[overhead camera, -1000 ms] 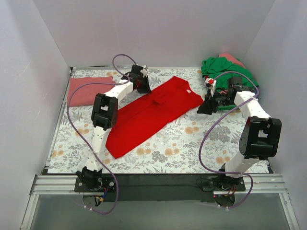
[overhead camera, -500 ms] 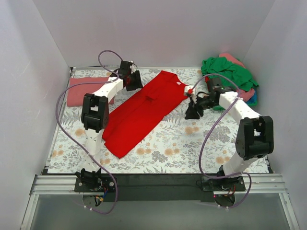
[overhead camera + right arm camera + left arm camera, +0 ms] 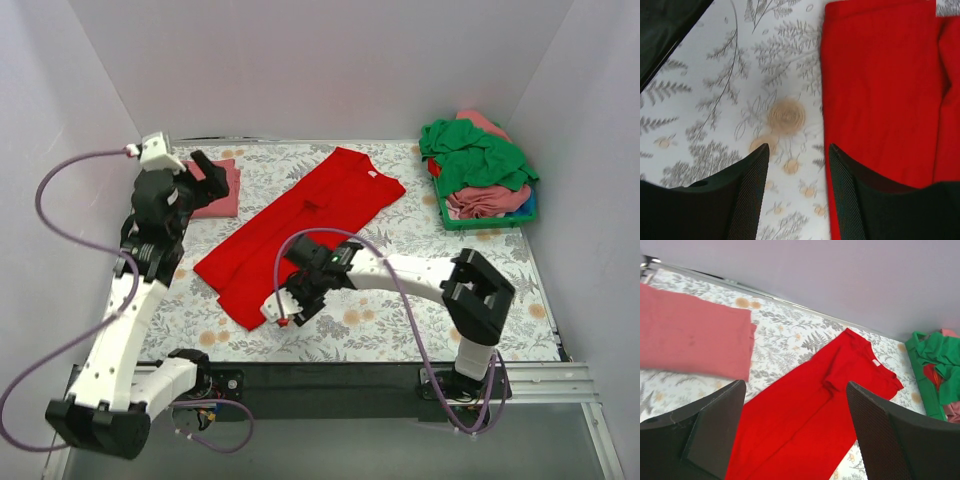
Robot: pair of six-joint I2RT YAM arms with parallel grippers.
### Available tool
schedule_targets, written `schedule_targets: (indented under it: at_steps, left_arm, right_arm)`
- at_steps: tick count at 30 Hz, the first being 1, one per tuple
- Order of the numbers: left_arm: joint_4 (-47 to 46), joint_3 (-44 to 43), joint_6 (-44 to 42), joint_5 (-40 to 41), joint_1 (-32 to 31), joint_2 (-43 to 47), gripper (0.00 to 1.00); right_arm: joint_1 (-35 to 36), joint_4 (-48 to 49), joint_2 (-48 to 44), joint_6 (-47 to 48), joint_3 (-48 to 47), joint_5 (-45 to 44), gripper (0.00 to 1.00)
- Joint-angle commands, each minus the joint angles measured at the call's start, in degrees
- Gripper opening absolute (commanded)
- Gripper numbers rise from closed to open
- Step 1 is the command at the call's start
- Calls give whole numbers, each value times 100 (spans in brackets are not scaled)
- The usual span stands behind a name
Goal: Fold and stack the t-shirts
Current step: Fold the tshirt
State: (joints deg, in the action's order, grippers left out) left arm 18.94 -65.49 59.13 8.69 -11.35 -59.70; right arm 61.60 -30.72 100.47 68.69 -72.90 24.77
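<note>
A bright red t-shirt (image 3: pixel 300 235) lies folded lengthwise, slanting across the floral tablecloth (image 3: pixel 400 290). A folded salmon-pink t-shirt (image 3: pixel 222 192) rests at the back left. My left gripper (image 3: pixel 208 172) hangs open above the pink shirt's near edge, holding nothing. In the left wrist view the left gripper (image 3: pixel 796 387) stands wide, with the red t-shirt (image 3: pixel 805 420) far below it and the pink t-shirt (image 3: pixel 690 337) to the left. My right gripper (image 3: pixel 280 308) is low at the red shirt's near end. It is open (image 3: pixel 797 150) over bare cloth, one finger at the red t-shirt's (image 3: pixel 880 90) edge.
A heap of t-shirts sits at the back right, with a green one (image 3: pixel 475 155) on top and a pink one (image 3: pixel 485 200) below, in a green bin (image 3: pixel 527 208). White walls close in three sides. The purple cables loop beside both arms.
The left gripper let go of the red shirt's far-left edge, opened and pulled back up to the left. The right arm swung from the collar end to the shirt's near end and opened wider.
</note>
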Motion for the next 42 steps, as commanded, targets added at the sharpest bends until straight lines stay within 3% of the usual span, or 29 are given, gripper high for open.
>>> schedule_targets:
  at_steps: [1,6,17,20,25,27,35,42]
  left_arm:
    - [601,537,142,781,-16,860,81]
    - [1120,555,63,1064,-16,1531,81]
    - [1121,661,-25,959,-25,1681,80]
    - [1121,678,-7,924,-33,1707,80]
    - [1094,705,28,767,-33,1716,80]
    - [1068,731,37,670,-33,1725,80]
    - [893,942,2,-331,-34,1576,79]
    - [313,1223,177,-2008,-33,709,79]
  right_arm:
    - [465,820,464,-224,-364,-938,57]
    - [757,1208,1053,-549,-549,-1378,56]
    - [757,1604,1590,-813,-488,-1748,49]
    - [748,1604,1581,-822,-348,-1678,41]
    - [757,1587,1459,-813,-49,-1572,11]
    - [748,1517,1327,-725,188,-1441,1]
    - [547,639,-76,12,1497,-669,1]
    - [-104,-794,-1643,874,2701,-315,1]
